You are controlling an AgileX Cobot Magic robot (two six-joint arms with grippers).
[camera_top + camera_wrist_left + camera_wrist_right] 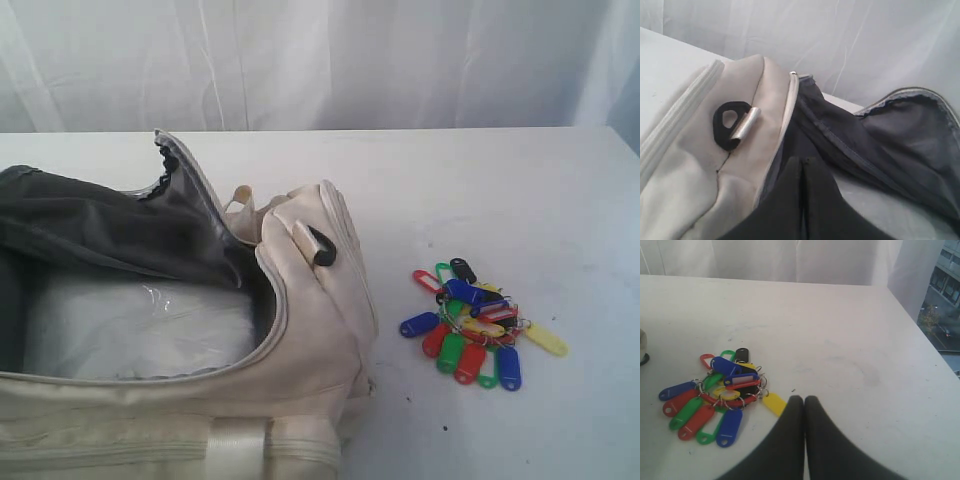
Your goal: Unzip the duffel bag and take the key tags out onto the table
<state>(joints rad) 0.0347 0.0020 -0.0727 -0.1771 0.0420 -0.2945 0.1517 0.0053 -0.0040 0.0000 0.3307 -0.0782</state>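
The key tags (478, 325), glossy oblong plastic on metal rings, lie heaped on the smooth white worktop (500, 180) beside the cream fabric duffel bag (300, 330), gaping open. Both end effectors, left (801, 165) and right (804, 402), are pressed together, empty.

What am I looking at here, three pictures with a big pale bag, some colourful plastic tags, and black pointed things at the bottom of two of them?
It is a two-armed robot. One picture comes from a camera off the arms; the other two sit on its wrists, so the black shapes are the left gripper and right gripper, both shut and holding nothing. The duffel bag lies unzipped on the white table, its grey lining showing. The key tags lie in a bunch on the table beside the bag, apart from it. The left gripper hangs over the bag's opening, the right one near the tags.
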